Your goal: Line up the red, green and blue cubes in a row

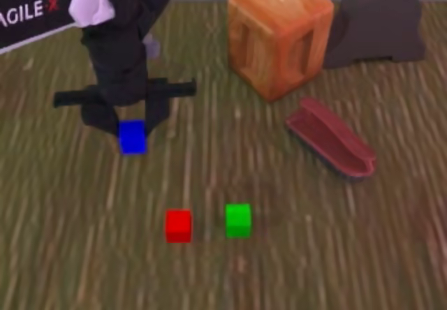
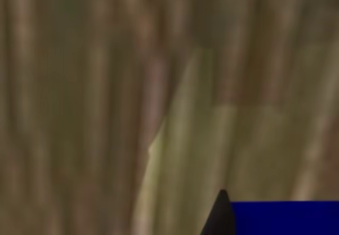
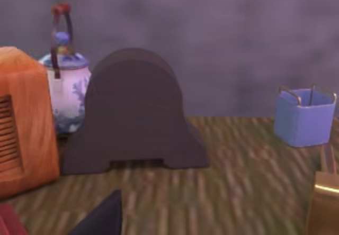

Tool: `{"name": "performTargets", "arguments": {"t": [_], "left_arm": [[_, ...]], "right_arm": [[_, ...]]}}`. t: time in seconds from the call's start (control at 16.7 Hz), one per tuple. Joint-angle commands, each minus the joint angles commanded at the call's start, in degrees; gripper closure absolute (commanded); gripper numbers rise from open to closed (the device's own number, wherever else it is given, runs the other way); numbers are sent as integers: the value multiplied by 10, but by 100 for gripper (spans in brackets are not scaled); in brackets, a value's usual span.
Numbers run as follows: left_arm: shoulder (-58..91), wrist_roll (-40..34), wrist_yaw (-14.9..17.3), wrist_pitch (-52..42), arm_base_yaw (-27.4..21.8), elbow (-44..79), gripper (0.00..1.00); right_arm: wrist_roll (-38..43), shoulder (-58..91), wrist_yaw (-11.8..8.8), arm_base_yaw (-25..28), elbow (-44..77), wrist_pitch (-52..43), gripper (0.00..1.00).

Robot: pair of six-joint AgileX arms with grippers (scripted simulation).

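The blue cube (image 1: 132,137) sits at the left of the table between the two dark fingers of my left gripper (image 1: 131,125), which is shut on it. In the left wrist view one fingertip (image 2: 221,219) presses against the side of the blue cube (image 2: 286,218); the other finger is out of frame. The red cube (image 1: 178,225) and the green cube (image 1: 237,220) rest side by side nearer the front, a small gap between them. My right arm is parked outside the top view.
A large wooden box (image 1: 279,34) stands at the back centre, with a dark arched block (image 1: 380,24) to its right and a red scoop-shaped brush (image 1: 332,139) in front. The right wrist view shows a teapot (image 3: 66,87) and a blue basket (image 3: 305,116).
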Motion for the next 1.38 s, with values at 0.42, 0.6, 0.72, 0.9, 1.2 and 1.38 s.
{"name": "performTargets", "arguments": {"t": [0.42, 0.6, 0.72, 0.9, 1.2, 1.38], "left_arm": [[45, -45, -1, -36, -58, 65, 100], [100, -105, -1, -85, -132, 169, 100], [137, -149, -1, -120, -186, 245, 100], [184, -210, -1, -165, -260, 344, 100], [214, -253, -1, -195, -312, 403, 100], [212, -252, -1, -193, -310, 402, 100]], "right_arm": [[0, 0, 0, 0, 0, 0, 0], [0, 0, 0, 0, 0, 0, 0], [0, 0, 0, 0, 0, 0, 0], [0, 0, 0, 0, 0, 0, 0], [0, 0, 0, 0, 0, 0, 0], [0, 0, 0, 0, 0, 0, 0]]}}
